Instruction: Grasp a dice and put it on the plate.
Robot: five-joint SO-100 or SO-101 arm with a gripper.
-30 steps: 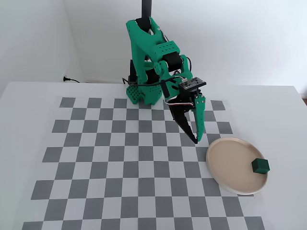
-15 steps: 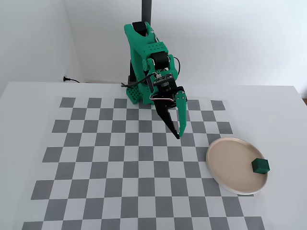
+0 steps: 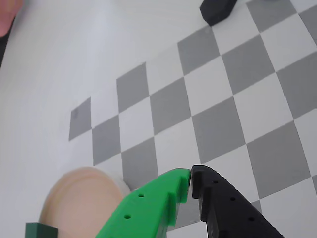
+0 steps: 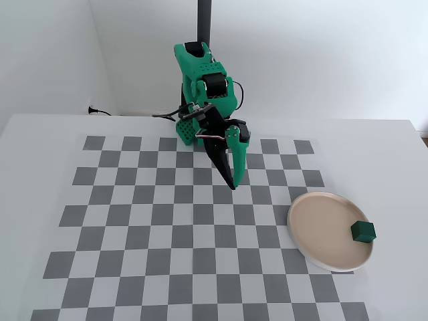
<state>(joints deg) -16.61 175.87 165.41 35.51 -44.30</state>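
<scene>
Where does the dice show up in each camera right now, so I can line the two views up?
Wrist view: the dice sits at the bottom left corner, partly cut off, at the lower left rim of the plate.
Fixed view: the dice rests on the right rim of the plate, at the right of the picture.
Shared landmark: the pale plate beside the checkerboard mat.

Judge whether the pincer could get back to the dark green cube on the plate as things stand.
Probably yes: the shut pincer hangs over bare checkerboard, and nothing stands between it and the small dark green cube on the beige round plate.
</scene>
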